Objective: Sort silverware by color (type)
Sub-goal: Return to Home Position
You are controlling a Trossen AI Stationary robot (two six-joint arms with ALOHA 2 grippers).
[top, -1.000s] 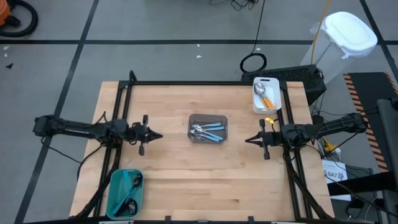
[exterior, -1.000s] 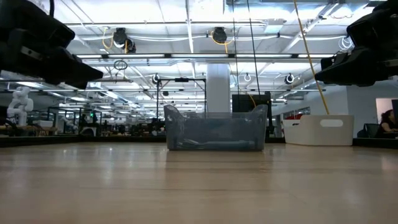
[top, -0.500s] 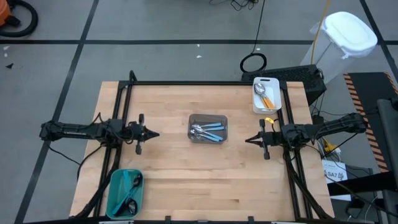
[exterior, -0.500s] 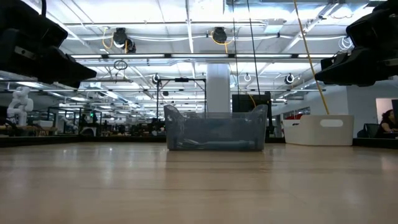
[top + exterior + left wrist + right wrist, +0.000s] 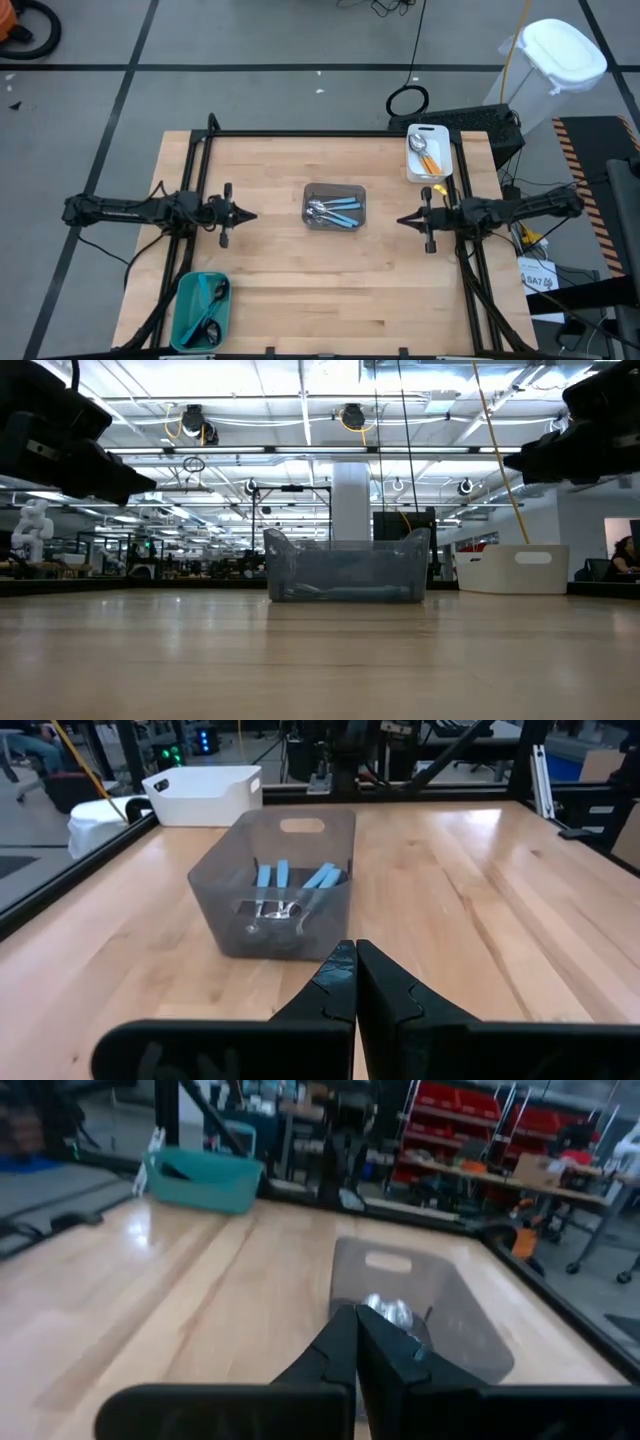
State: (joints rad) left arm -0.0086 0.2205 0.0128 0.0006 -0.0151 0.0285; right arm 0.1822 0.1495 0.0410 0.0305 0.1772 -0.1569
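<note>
From above, the pale plank table (image 5: 270, 260) carries three rectangular bins: a grey bin (image 5: 336, 188) at centre holding shiny blue-handled spoons (image 5: 333, 210), a white bin (image 5: 447, 150) at the far right corner with orange-handled spoons (image 5: 426, 155), and a teal bin (image 5: 185, 310) at the near left corner with dark spoons (image 5: 208, 312). The left claw (image 5: 252, 216) and right claw (image 5: 403, 220) flank the grey bin, well apart from it. At table level its walls look smoky and see-through. Each wrist view shows dark fingers (image 5: 335, 985) pressed together, empty.

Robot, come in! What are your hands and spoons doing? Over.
Left hand shut, empty, left of grey bin. Right hand shut, empty, right of it. Spoons in it, white bin, teal bin. Nothing blocking.
</note>
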